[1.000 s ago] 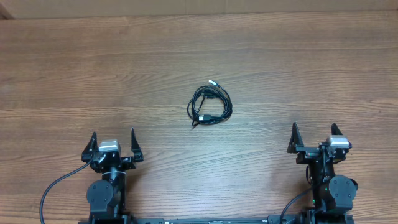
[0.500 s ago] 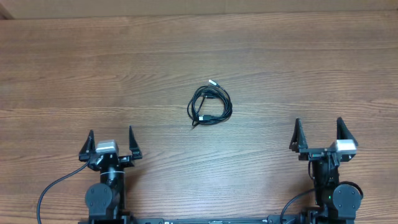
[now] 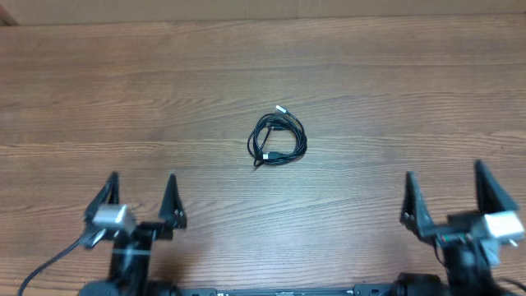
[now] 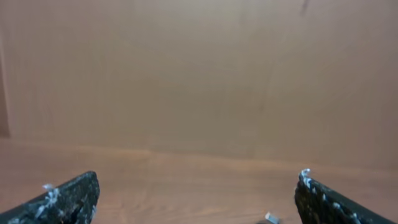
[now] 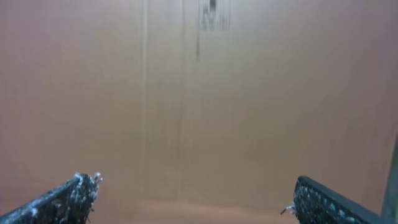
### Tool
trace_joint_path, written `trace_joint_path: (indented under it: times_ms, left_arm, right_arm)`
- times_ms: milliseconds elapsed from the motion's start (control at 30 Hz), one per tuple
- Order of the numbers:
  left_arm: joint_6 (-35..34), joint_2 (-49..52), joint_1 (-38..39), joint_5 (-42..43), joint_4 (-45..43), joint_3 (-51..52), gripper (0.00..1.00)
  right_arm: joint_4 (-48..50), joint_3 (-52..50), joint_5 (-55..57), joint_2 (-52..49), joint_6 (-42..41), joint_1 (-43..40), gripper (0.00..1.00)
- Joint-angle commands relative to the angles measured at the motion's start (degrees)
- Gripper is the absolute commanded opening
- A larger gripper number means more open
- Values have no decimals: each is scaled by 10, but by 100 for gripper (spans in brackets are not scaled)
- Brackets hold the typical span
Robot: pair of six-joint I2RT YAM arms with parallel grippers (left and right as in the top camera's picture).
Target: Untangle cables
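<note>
The cables (image 3: 278, 140) lie as one small black coil with a silvery tip near the middle of the wooden table (image 3: 164, 90). My left gripper (image 3: 140, 194) stands open near the front left edge, well short of the coil. Near the front right, my right gripper (image 3: 445, 187) is open too, with nothing between its fingers. In the left wrist view the open left gripper (image 4: 198, 186) faces mostly brown wall above a strip of table, and a silvery plug tip (image 4: 272, 218) shows at the bottom edge. The right wrist view shows the open right gripper (image 5: 196, 190) facing a brown wall; no cables appear there.
A brown cardboard-like wall (image 4: 199, 74) rises behind the table's far edge. Thick black robot cable (image 3: 49, 263) trails from the left arm at the front left.
Both arms have risen and tilted, so the grippers look larger from overhead. The left one drifted left, the right one drifted right. The coil has not moved.
</note>
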State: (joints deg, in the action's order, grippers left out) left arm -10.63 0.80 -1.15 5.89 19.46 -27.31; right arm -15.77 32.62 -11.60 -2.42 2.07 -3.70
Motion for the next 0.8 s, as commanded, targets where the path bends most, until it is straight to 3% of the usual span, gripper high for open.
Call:
trace_joint_path:
  times_ms: [0, 133, 200, 333, 533, 767]
  left_arm:
    - [-26, 10, 1, 16, 45, -68, 99]
    - [-81, 54, 1, 24, 102, -131, 100]
    - [-89, 99, 1, 68, 117, -159, 100]
    - [-92, 201, 1, 179, 116, -212, 100]
    - [-104, 324, 1, 289, 117, -319, 100]
    - [-104, 357, 1, 347, 121, -353, 100]
  right_arm:
    - [-51, 78, 1, -31, -8, -1, 100]
    - [-166, 173, 0, -75, -39, -1, 100]
    - [-201, 209, -40, -100, -60, -1, 100]
    - [-207, 259, -161, -139, -68, -1, 100]
    - [-207, 296, -210, -146, -68, -1, 100]
    - [-219, 301, -280, -146, -68, -1, 100]
